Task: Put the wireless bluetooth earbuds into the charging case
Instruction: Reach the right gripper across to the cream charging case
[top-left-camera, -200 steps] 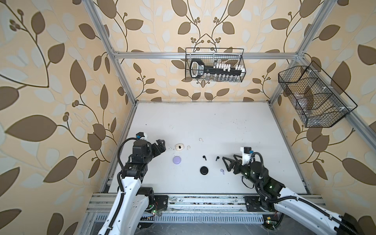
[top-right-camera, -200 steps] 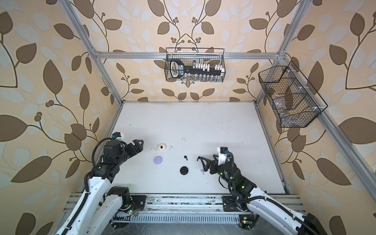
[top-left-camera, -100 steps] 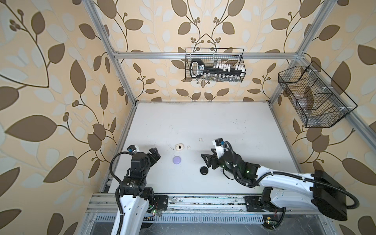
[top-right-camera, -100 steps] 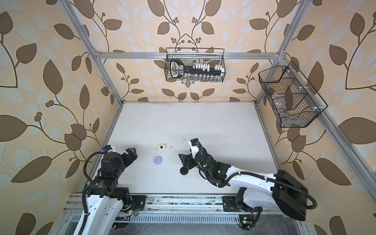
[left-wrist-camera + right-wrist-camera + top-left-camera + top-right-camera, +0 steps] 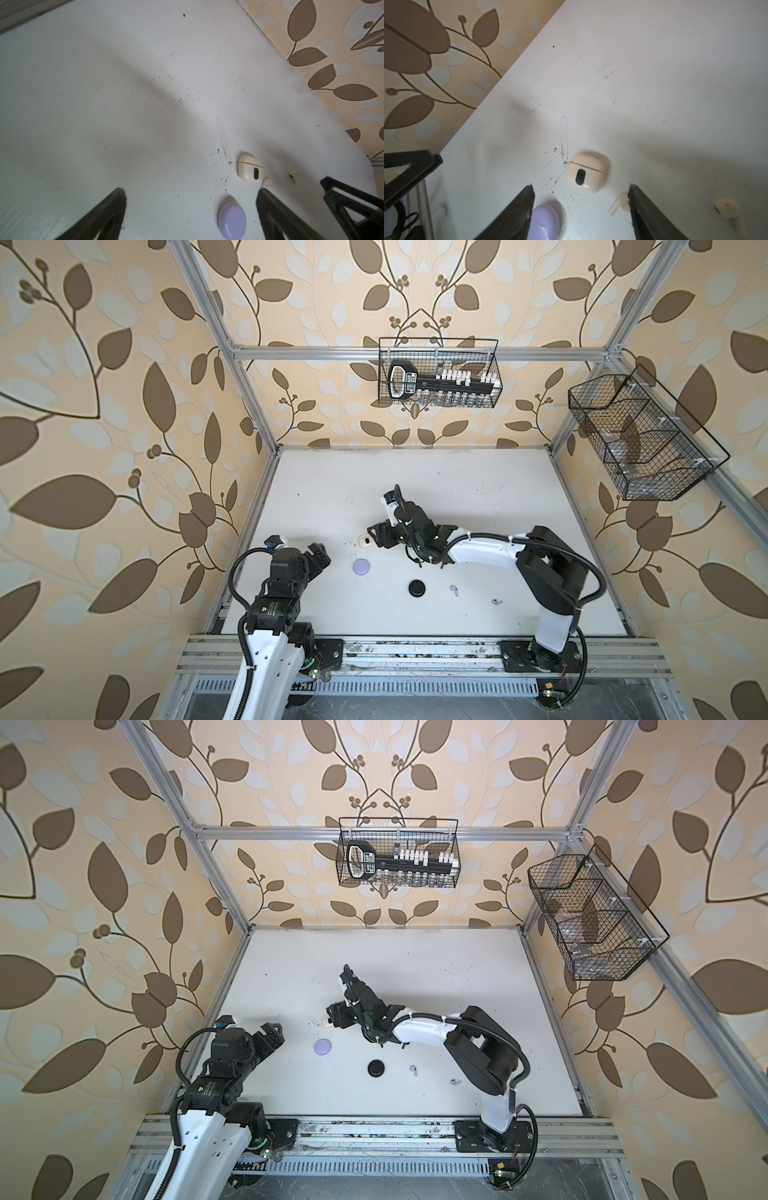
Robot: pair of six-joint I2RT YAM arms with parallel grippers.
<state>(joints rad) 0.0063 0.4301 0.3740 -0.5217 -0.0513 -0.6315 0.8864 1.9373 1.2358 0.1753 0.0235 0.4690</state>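
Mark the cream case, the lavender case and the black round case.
Cream rounded plastic charging case [image 5: 592, 176]: right wrist view, front face beside its dark oval.
Lavender oval plastic case [image 5: 360, 567]: in a top view, middle of its lid.
Black round case [image 5: 417, 588]: in a top view, centre of its top.

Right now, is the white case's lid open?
No, the white case lies with its lid seam closed all along.

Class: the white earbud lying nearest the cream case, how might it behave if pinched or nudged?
The white earbud is tiny beside the cream case, so probably light and apt to skid when nudged. Its rounded, smooth head may slip from a pinch.
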